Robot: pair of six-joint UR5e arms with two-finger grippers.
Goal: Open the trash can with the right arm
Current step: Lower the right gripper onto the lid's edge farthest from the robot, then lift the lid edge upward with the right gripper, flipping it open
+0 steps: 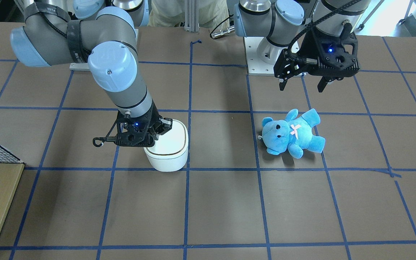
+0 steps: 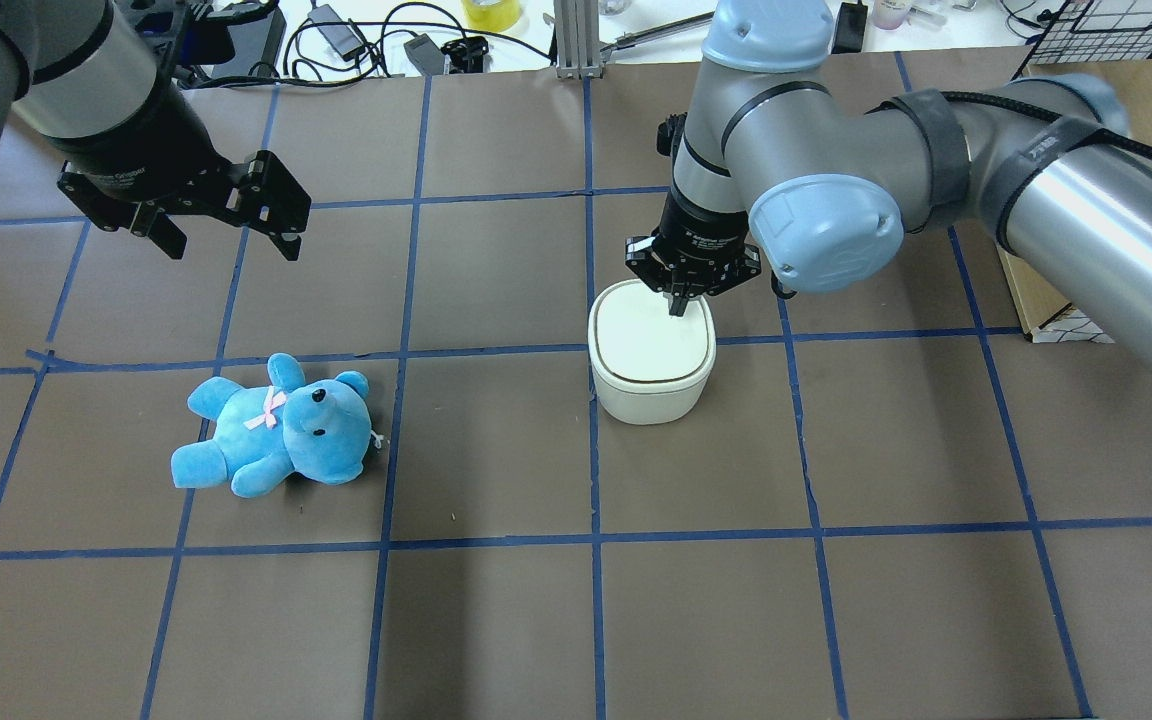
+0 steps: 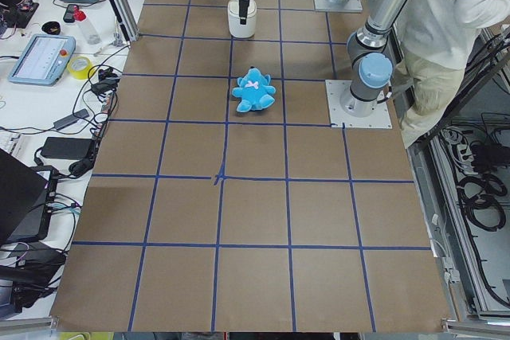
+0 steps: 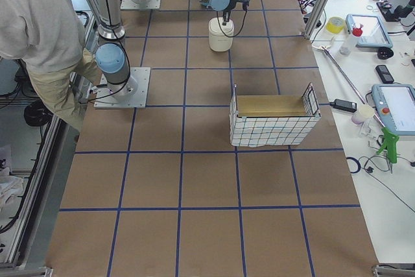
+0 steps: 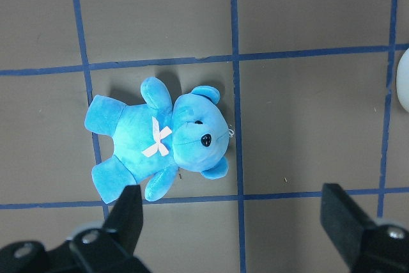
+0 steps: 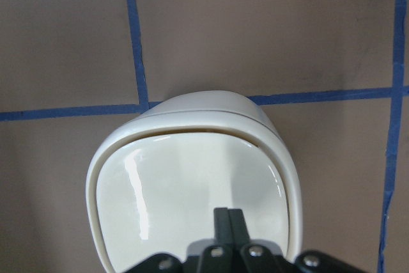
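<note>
Right fingers (image 6: 222, 225) were closed together over the lid (image 6: 185, 196) of the trash can (image 2: 651, 385), just right of centre in the overhead view; left fingers (image 5: 128, 215) hung spread above the blue bear (image 5: 163, 139).

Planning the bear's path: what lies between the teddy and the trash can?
Overhead view: only bare table and blue tape lines between teddy and trash can.
</note>
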